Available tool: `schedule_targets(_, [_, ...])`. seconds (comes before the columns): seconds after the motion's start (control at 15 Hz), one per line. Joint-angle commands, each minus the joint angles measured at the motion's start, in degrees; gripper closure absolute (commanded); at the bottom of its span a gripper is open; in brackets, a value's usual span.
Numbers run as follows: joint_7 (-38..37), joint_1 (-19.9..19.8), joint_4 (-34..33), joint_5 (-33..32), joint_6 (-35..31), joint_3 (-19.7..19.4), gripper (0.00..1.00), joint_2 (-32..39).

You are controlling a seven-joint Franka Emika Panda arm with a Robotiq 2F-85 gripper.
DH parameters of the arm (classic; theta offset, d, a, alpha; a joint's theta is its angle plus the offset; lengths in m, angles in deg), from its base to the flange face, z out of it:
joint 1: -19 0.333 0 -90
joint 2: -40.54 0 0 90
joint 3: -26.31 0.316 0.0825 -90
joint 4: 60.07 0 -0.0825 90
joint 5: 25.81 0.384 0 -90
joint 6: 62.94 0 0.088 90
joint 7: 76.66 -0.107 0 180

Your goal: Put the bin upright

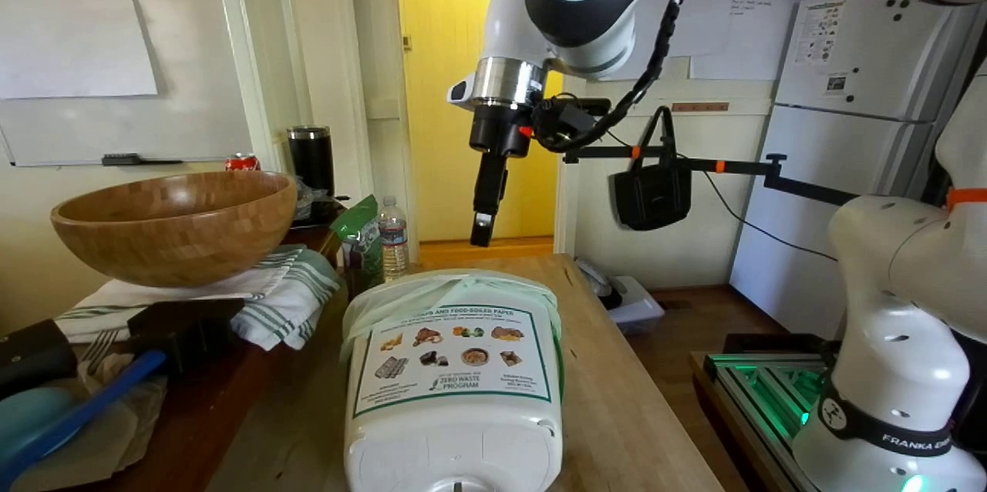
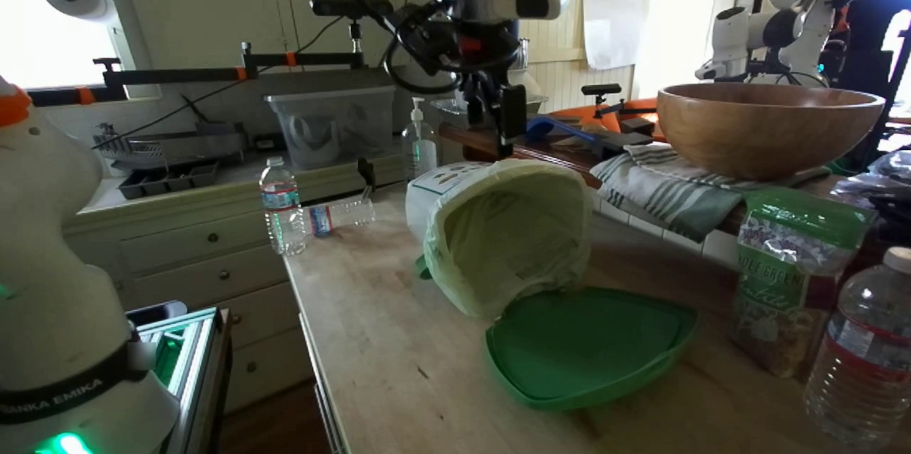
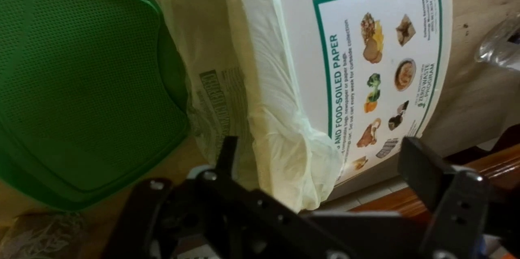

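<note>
On a pale wooden bench [image 1: 609, 399], the bin [image 1: 455, 384] lies on its side, its green lid [image 2: 591, 347] open; above hangs the tool [image 3: 320, 147], unclenched, its fingers [image 3: 422, 173] spread wide.

Bin label [image 1: 455, 357]: "ZERO WASTE PROGRAM"; arm base [image 1: 887, 399]: "FRANKA EMIKA" (pouch [image 2: 786, 283], too: "GREEN").
</note>
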Motion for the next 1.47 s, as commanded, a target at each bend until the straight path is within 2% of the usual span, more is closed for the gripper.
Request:
schedule_targets(0.0, [8.01,-1.08,-3.23,8.46,4.7,-1.85,0.0,4.47])
schedule_targets(0.27, [14.17,-3.31,-5.15,15.44,9.7,-2.53,0.0,8.0])
schedule_targets(0.53, [17.64,-5.83,-6.79,19.53,13.07,-1.99,0.0,10.9])
schedule_targets(1.0, [16.83,-7.76,-8.03,20.41,13.14,-0.25,0.0,14.59])
schedule_targets(1.4, [16.26,-8.33,-9.01,24.07,13.15,1.43,0.0,16.8])
